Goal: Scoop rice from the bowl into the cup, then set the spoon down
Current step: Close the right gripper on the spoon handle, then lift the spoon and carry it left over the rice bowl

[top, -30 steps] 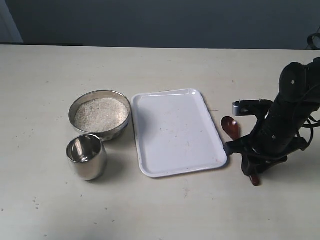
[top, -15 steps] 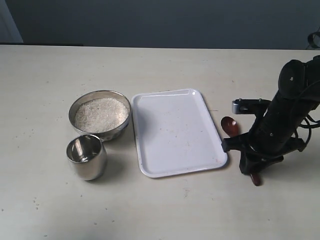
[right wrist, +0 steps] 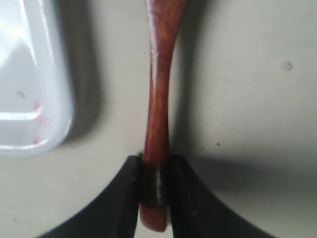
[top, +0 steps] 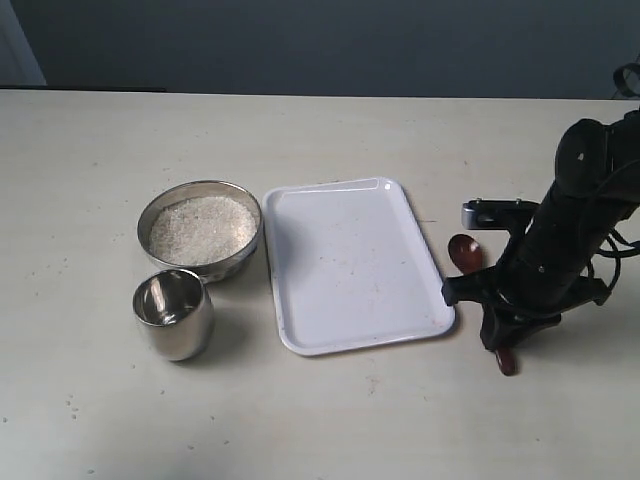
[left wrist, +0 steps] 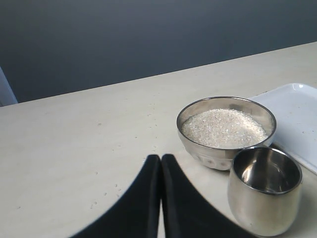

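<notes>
The steel bowl (top: 200,228) (left wrist: 226,130) holds white rice (top: 201,227) (left wrist: 224,128) left of the tray. In front of the bowl stands the steel cup (top: 174,313) (left wrist: 265,195); no rice shows inside it. The reddish-brown wooden spoon (top: 464,252) (right wrist: 158,99) lies right of the tray, its oval bowl toward the far side. My right gripper (top: 503,340) (right wrist: 155,171) is shut on the spoon's handle near its end. My left gripper (left wrist: 161,163) is shut with nothing in it, over the table left of the bowl and cup; the exterior view does not show it.
A white rectangular tray (top: 352,262) (left wrist: 297,109) (right wrist: 25,74) lies between the bowl and the spoon, with only a few specks on it. The right arm (top: 575,230) stands over the table's right side. A dark wall runs behind the far table edge.
The right arm has shifted slightly, and the spoon's oval bowl has moved a little toward the right with the handle held in the gripper. Bowl, cup and tray have not moved.
</notes>
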Robot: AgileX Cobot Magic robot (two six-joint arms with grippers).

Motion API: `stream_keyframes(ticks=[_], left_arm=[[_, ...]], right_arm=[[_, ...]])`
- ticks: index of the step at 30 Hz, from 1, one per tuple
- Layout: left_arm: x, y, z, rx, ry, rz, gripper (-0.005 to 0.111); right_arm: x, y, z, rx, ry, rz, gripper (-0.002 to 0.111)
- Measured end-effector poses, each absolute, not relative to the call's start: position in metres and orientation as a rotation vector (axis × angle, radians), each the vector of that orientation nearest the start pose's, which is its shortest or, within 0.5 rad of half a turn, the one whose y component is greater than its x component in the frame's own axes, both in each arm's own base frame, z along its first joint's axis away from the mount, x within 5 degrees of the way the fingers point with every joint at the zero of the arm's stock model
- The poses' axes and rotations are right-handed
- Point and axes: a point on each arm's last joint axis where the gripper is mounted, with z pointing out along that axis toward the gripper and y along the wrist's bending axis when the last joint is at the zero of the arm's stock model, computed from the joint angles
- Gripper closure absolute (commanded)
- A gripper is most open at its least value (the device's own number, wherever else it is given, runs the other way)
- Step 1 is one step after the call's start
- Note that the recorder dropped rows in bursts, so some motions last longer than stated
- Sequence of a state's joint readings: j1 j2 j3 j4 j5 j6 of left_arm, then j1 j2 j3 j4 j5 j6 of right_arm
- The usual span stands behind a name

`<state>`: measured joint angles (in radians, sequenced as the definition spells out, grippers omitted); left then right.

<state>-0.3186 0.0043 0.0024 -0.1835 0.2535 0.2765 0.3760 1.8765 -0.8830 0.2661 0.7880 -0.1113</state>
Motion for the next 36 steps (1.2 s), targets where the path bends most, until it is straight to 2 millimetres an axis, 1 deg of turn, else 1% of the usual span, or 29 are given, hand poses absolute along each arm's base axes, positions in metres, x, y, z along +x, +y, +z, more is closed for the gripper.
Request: stream_keyframes(ticks=[5,7,14,16,17,20,22,25,28,32,34,36], left_arm=[[0.051,-0.021,0.19,0.394,1.699,-0.201,0.106],[0.051,-0.021,0.19,0.394,1.699,-0.201,0.106],[0.051,-0.021,0.19,0.394,1.699,-0.201,0.106],[0.051,-0.021,0.19,0.394,1.699,-0.201,0.106],[0.051,-0.021,0.19,0.394,1.699,-0.201,0.106],[0.051,-0.021,0.19,0.394,1.699,-0.201,0.106],[0.051,-0.021,0.19,0.394,1.699,-0.201,0.106],[0.051,-0.021,0.19,0.394,1.699,-0.201,0.106],[0.051,-0.021,0.19,0.394,1.699,-0.201,0.106],[0.051,-0.021,0.19,0.394,1.699,-0.201,0.106],[0.051,-0.021,0.19,0.394,1.699,-0.201,0.106],[0.051,-0.021,0.19,0.394,1.699,-0.201,0.106]], right_arm=[[0.25,0.117,0.113,-0.541,3.313,0.234,0.109],[0.247,0.115,0.12,-0.592,3.34,0.207,0.109],[0.255,0.117,0.166,-0.657,3.265,0.203,0.109],[0.257,0.118,0.176,-0.669,3.253,0.208,0.109],[0.259,0.119,0.185,-0.678,3.242,0.211,0.109],[0.265,0.122,0.202,-0.702,3.232,0.213,0.109],[0.271,0.131,0.214,-0.74,3.179,0.208,0.109],[0.273,0.165,0.238,-0.886,3.042,0.212,0.109],[0.268,0.201,0.266,-1.083,2.852,0.131,0.109],[0.265,0.224,0.292,-1.176,2.701,0.087,0.109],[0.266,0.229,0.298,-1.179,2.672,0.09,0.109],[0.27,0.232,0.299,-1.177,2.662,0.087,0.109]])
